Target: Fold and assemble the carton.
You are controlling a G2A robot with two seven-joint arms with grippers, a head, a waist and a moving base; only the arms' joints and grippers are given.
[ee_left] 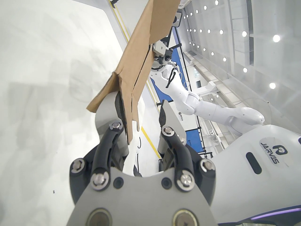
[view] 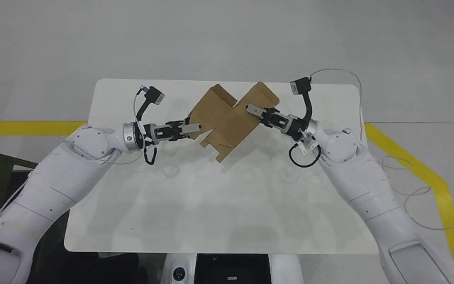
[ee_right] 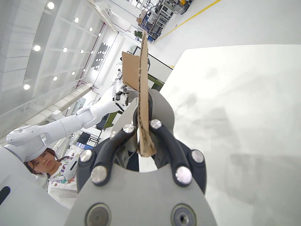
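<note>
grip: our right gripper (ee_right: 144,105) pinches the carton (view: 230,121) by one edge; left gripper (ee_left: 138,109) is spread, carton's other end leaning on one of its fingers (ee_left: 105,111) | risk: we think a fold push now slips that end out, the carton swinging from the right grip

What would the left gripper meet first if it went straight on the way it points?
The carton: its edge stands between the open fingers of the left gripper, so it would likely push deeper into the cardboard. The right gripper holds the far side.
</note>
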